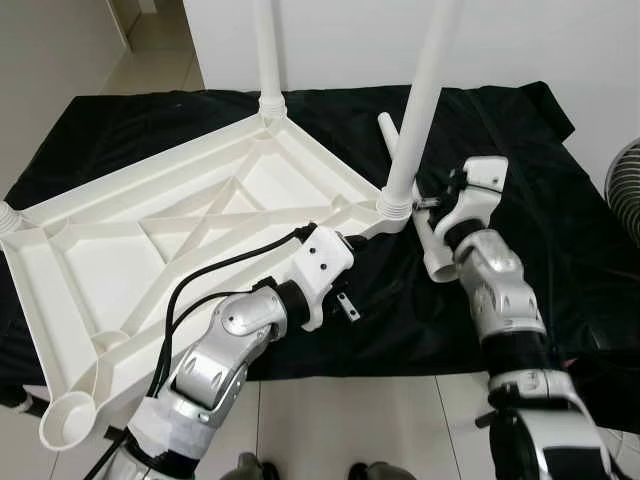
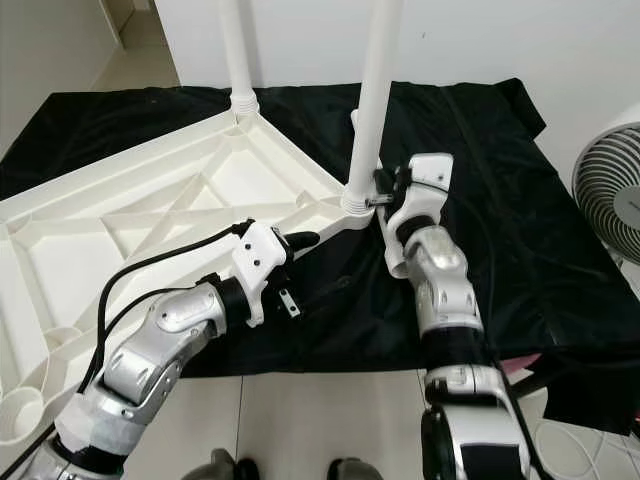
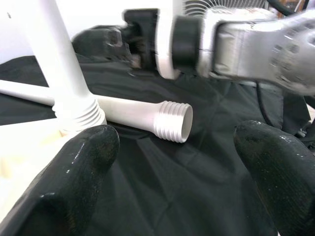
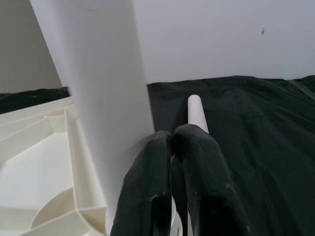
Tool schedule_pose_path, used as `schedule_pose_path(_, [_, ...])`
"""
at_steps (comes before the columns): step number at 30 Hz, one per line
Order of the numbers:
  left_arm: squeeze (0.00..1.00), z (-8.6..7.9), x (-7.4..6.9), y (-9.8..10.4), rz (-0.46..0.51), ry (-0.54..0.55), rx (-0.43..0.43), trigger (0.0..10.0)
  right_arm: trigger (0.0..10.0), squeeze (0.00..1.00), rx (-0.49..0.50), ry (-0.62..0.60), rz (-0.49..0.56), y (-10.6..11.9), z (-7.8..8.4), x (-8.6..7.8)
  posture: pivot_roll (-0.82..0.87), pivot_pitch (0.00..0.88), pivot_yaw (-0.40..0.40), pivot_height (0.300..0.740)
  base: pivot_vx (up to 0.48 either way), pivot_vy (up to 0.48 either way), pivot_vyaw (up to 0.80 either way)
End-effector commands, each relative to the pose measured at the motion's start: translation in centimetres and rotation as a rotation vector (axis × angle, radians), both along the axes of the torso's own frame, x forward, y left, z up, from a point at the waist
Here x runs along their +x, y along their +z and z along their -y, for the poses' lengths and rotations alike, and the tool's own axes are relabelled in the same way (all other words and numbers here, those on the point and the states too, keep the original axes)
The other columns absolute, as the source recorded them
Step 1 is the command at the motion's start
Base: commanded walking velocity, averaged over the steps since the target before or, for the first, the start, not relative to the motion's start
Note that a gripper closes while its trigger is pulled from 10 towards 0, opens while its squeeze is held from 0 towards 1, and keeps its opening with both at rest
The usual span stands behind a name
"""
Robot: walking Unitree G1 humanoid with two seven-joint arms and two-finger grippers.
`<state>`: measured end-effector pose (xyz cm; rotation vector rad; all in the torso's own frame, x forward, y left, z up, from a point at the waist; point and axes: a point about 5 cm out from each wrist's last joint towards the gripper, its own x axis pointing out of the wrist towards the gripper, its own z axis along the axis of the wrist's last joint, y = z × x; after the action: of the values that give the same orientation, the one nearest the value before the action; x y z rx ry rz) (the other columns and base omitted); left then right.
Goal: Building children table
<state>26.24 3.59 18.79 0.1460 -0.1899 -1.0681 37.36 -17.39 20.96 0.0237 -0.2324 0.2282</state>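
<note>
White plastic tabletop (image 1: pixel 150 225) lies upside down on a black cloth (image 1: pixel 560 210) spread over a table, ribbed underside up. Two white legs stand upright in its corner sockets — far leg (image 1: pixel 266 50) at the back corner, near leg (image 1: pixel 420 100) at the corner facing the right arm. A loose leg (image 3: pixel 142 112) lies flat on the cloth just beside the near leg's base, threaded open end toward the robot. An empty socket (image 1: pixel 68 418) shows at the near-left corner.

Left pincer (image 3: pixel 174 162) hovers low over the cloth just off the tabletop edge, fingers (image 3: pixel 74 167) spread wide apart, nothing between them; the loose leg's threaded end sits ahead of the gap, not touched.

Right pincer (image 4: pixel 172 172) is up against the base of the near leg, fingers pressed together side by side — closed, nothing clamped between them. They lie alongside the leg; contact can't be confirmed.

A fan (image 2: pixel 610 200) stands off the cloth at the robot's right, white wall (image 1: pixel 340 40) behind.
</note>
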Motion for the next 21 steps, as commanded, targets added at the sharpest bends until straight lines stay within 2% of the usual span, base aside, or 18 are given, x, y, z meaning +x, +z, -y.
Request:
schedule_pose_path(1, [0.0,-0.1,-0.2,0.0,-0.004,0.007,0.005,10.0,10.0,0.0,0.011,0.006,-0.029,-0.8,0.2,0.4,-0.12,0.113,0.046,0.74,0.0,0.0,0.0])
schedule_pose_path(8, [0.0,-0.3,-0.1,-0.2,-0.022,0.042,0.001,10.0,10.0,0.0,0.036,0.046,0.003,-0.2,-0.7,0.1,-0.11,0.123,0.038,0.74,0.0,0.0,0.0])
schedule_pose_path(16, [0.0,-1.6,1.3,-2.3,-0.069,0.211,0.124,10.0,10.0,0.0,0.08,0.153,0.059,-0.2,-1.7,-3.2,-0.12,0.139,0.036,0.74,0.0,0.0,0.0])
schedule_pose_path(21, [0.0,-2.5,2.0,-2.1,-0.06,0.291,0.147,10.0,10.0,0.0,0.086,0.165,0.066,-0.4,-1.4,-4.8,-0.11,0.142,0.041,0.74,0.0,0.0,0.0])
